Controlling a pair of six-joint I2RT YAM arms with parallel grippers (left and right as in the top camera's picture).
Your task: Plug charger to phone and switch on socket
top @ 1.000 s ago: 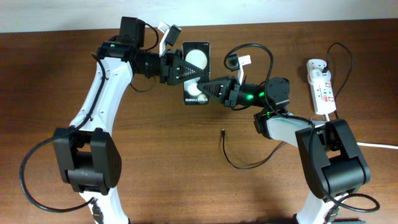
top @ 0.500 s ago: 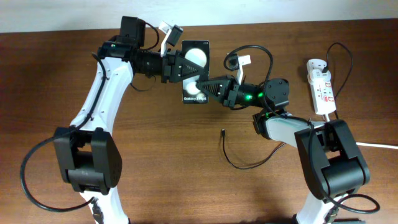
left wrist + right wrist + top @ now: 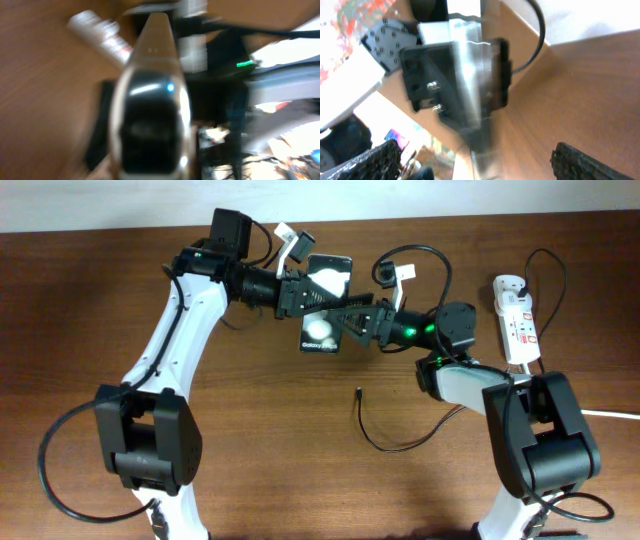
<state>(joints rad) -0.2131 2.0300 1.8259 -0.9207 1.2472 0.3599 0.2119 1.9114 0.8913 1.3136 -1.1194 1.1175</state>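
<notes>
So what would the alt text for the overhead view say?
A black phone is held over a wooden table by the left tool, shut on it, with the right tool open beside it. A thin black charger cable lies unplugged below them; a white socket strip sits far right.

Both arms reach inward over the table, wrists level, the left gripper (image 3: pixel 308 293) clamped tight and the right gripper (image 3: pixel 345 318) (nose to nose with it) spread wide
</notes>
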